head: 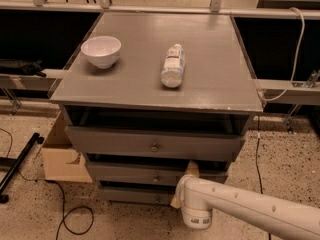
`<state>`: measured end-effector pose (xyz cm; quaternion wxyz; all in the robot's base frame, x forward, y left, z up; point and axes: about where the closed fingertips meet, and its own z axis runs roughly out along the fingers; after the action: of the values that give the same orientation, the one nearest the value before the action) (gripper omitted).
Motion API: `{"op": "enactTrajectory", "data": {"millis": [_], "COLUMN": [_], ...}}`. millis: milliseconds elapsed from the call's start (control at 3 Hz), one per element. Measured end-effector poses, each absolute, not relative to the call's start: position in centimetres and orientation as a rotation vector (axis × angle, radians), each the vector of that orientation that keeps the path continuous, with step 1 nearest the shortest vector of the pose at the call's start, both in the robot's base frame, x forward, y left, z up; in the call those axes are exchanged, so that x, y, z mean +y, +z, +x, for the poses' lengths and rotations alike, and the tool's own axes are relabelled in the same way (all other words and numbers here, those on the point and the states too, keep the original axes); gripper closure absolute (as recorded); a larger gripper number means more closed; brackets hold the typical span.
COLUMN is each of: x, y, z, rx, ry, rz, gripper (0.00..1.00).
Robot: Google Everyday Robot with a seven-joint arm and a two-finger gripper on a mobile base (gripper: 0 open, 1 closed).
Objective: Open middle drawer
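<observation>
A white robot arm (pixel 250 211) reaches in from the lower right, and its rounded wrist sits low in front of the grey cabinet. The end effector (pixel 189 170) is at the right part of the middle drawer (pixel 130 173), mostly hidden behind the wrist. The end effector is spread open.

The middle drawer's front faces the camera with its long axis running left to right, and its small round knob (pixel 156 178) is just left of the end effector. A dark gap shows above the front. The wider top drawer (pixel 110 141) juts out over it, and the narrower bottom drawer (pixel 130 196) lies beneath.

A black cable (pixel 75 219) loops on the speckled floor to the left, and a cardboard box (pixel 60 161) stands against the cabinet's left side.

On the surface (pixel 220 69), a plastic bottle (pixel 173 65) lies on its side, pointing front to back. Its white label cannot be read. A white bowl (pixel 101 51) stands upright, well apart from the bottle, near the left edge.
</observation>
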<state>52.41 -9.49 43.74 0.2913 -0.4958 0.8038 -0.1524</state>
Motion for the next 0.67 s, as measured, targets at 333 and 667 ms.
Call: {"op": "enactTrajectory", "data": {"millis": [333,667], "x": [-9.17,-8.86], "y": [43.45,42.88], "z": [52.39,52.57], "rx": [2.141,2.118], "ry": [-0.355,-0.3], "rz": [-1.331,-1.36], "gripper": [0.0,0.0]}}
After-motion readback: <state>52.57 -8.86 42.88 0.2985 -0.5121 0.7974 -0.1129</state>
